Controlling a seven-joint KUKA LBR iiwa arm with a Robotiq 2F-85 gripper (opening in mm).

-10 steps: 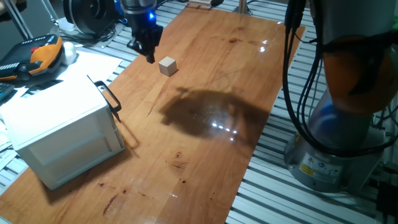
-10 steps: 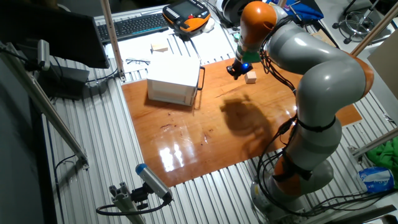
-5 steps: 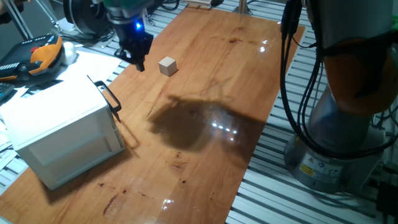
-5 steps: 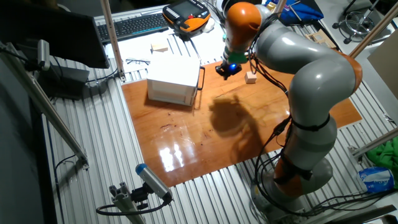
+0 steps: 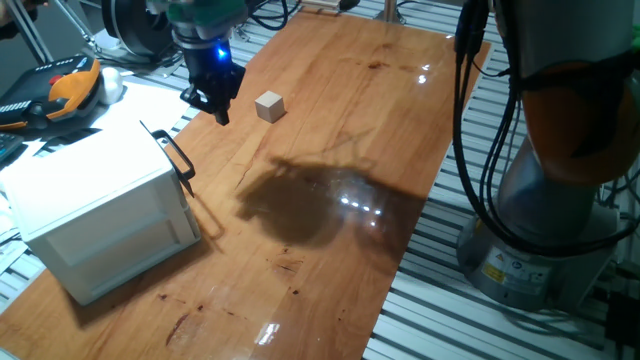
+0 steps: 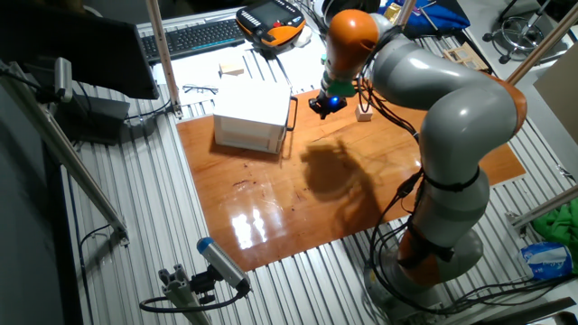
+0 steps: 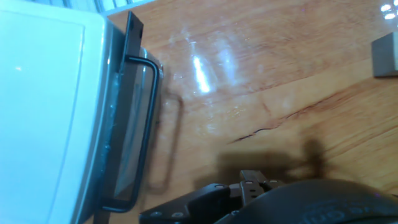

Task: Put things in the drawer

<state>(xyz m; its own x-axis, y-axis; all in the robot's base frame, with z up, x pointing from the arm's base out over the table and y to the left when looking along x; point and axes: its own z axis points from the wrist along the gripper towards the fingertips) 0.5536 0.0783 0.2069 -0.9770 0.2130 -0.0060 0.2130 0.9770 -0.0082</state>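
Hovering between cube (image 5: 269,106) and drawer (image 5: 160,170), the tool (image 5: 218,107) (grip state unreadable).

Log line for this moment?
gripper: between cube and handle, holding nothing | cube: on table | drawer: shut | handle: untouched

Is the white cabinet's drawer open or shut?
Shut: the drawer front sits flush with the cabinet, black bar handle just outside.
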